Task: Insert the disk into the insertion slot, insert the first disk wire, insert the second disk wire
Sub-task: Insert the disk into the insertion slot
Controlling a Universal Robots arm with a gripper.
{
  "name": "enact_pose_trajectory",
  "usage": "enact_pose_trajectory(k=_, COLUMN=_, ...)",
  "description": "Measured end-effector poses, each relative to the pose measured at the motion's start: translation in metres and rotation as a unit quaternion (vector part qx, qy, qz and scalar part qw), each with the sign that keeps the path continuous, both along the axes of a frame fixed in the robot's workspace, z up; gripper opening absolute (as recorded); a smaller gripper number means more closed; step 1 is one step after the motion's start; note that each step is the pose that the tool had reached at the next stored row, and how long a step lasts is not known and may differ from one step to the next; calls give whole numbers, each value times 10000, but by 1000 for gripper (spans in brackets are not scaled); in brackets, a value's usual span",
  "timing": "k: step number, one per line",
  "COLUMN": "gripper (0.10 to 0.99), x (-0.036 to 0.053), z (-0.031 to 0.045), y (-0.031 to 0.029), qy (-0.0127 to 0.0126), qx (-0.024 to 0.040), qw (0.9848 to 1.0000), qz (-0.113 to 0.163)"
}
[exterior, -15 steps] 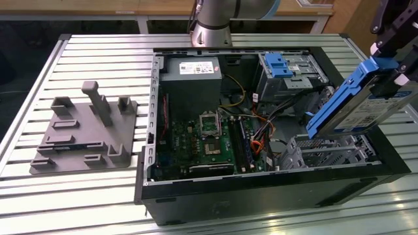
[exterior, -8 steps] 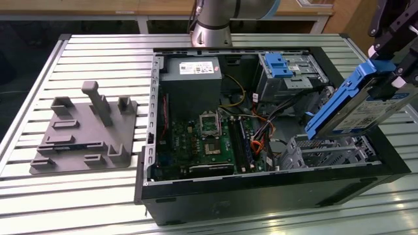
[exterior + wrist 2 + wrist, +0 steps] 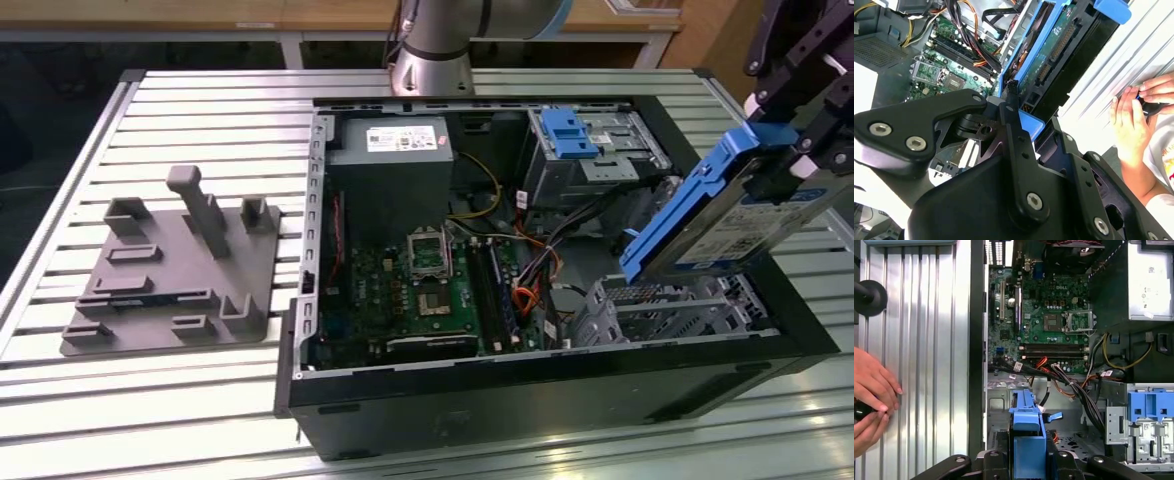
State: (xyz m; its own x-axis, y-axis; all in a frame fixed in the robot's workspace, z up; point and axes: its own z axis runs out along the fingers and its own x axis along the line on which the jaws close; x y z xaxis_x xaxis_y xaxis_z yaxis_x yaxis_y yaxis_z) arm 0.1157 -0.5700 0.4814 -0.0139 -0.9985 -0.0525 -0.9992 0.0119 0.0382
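Here, the disk (image 3: pixel 721 215), a flat silver rectangular hard drive with a white label framed by a bright blue plastic carrier, is held in the air, pinched between the jaws of the black gripper (image 3: pixel 790 165). It is tilted steeply. Its lower end hangs just above the insertion slot (image 3: pixel 667 308), a boxy grey sheet-metal drive cage with perforated sides, set in a corner of the open black computer case (image 3: pixel 534 385). Whether disk and slot touch cannot be told.

Just beside the insertion slot, on the exterior view's left, a bundle of orange, red and black wires (image 3: pixel 527 285) is draped close to its edge. Beyond the bundle a green motherboard (image 3: pixel 427 290) is laid flat. Behind the slot a taller grey cage with a blue latch (image 3: pixel 587 140) is mounted, and a grey power supply box (image 3: pixel 390 140) is set farther along.

Outside the case wall nearest the slot, a person's hands (image 3: pixel 1134 112) are seen over the ribbed metal table (image 3: pixel 200 110), closed around a small dark object. Well apart from the slot, past the case on the exterior view's left, a grey moulded fixture plate with upright pegs (image 3: pixel 174 270) is laid on the table.
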Motion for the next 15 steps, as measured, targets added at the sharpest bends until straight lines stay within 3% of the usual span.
enact_pose_trajectory(k=9, gripper=365, x=0, z=-37, y=71, qy=0, qx=0, qw=10000, qz=0)
enact_pose_trajectory(k=15, gripper=365, x=6, z=-78, y=73, qy=0, qx=0, qw=10000, qz=0)
